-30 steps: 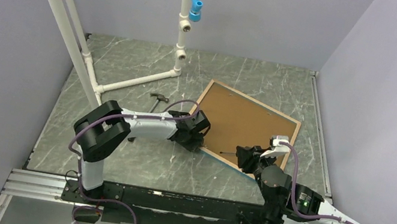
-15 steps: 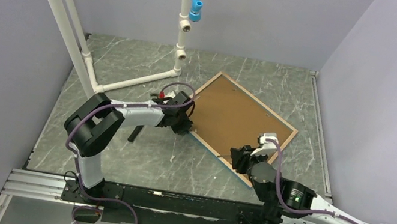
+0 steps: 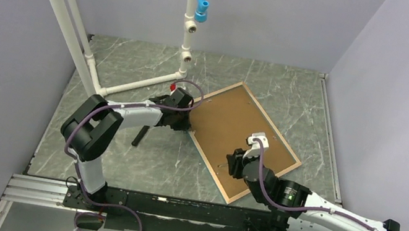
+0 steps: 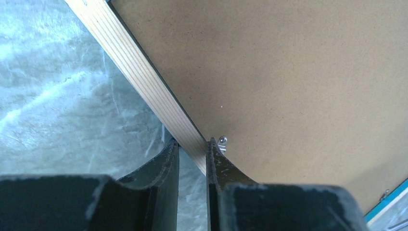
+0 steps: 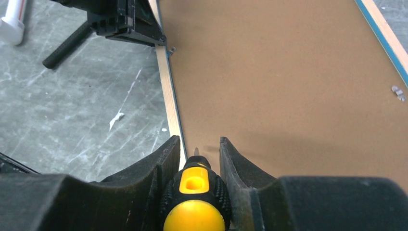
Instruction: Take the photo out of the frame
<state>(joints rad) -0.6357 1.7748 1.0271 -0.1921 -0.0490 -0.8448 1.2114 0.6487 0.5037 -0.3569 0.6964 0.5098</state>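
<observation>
The frame point(image 3: 245, 138) lies face down, brown backing board up, pale wood rim around it; a turquoise edge shows at one corner. The photo is hidden under the board. My left gripper point(image 3: 186, 125) is shut on the frame's rim at its left corner; in the left wrist view point(image 4: 192, 147) the rim point(image 4: 144, 82) runs between the fingers beside a small metal tab point(image 4: 222, 141). My right gripper point(image 3: 230, 164) is shut on a yellow-and-black screwdriver point(image 5: 195, 192), its tip over the board point(image 5: 288, 72) just inside the rim point(image 5: 166, 91).
A white pipe stand point(image 3: 132, 84) stands at the back left with a tall post point(image 3: 189, 25). A hammer with a black handle point(image 3: 139, 136) lies left of the frame, under the left arm. Another metal tab point(image 5: 397, 92) sits on the board's far side.
The frame has turned clockwise in the top view. My left gripper has moved back and left with the rim. My right gripper has moved left over the board with the screwdriver.
</observation>
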